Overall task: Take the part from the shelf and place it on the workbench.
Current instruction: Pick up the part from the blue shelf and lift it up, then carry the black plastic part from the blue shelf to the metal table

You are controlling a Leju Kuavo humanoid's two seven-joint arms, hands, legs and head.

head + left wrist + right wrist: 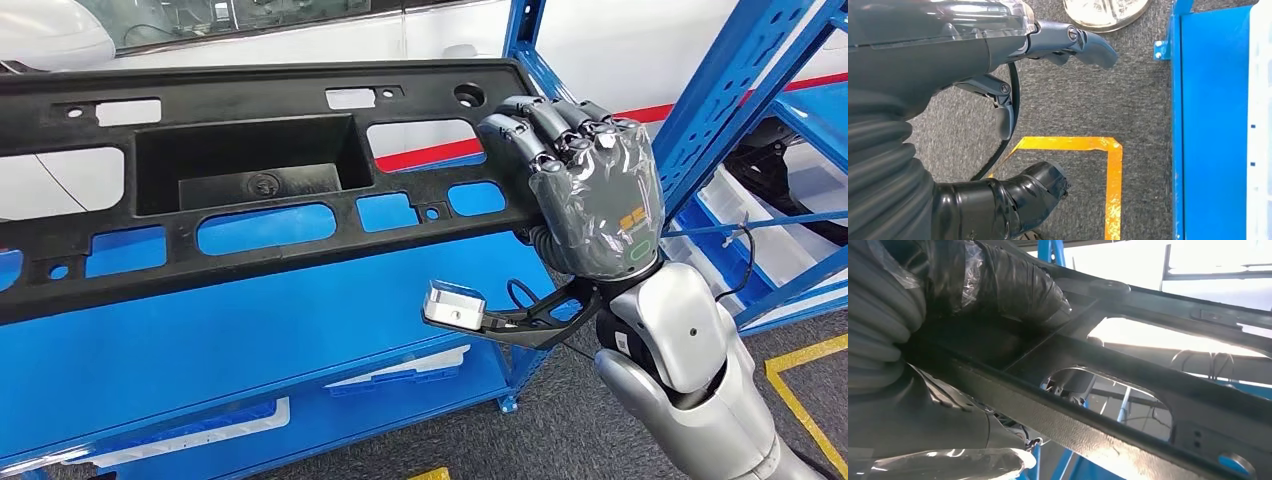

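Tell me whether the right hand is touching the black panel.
Touching. The head view shows the right hand wrapped over the end of the black panel, gripping it.

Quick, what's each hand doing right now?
Left hand: holds nothing, fingers apart, hanging over the floor.
Right hand: grips the end of the black part.

The long black part [250, 190] runs off the head view's left edge, so its far end can't be seen, and the right hand [590, 180] covers its right end where the fingers wrap over the rim. In the right wrist view the glare behind the part [1128, 390] washes out the background. The left hand [998, 60] is cut by the wrist picture's edge, and the pale round object [1105, 12] on the floor is cropped too much to identify.
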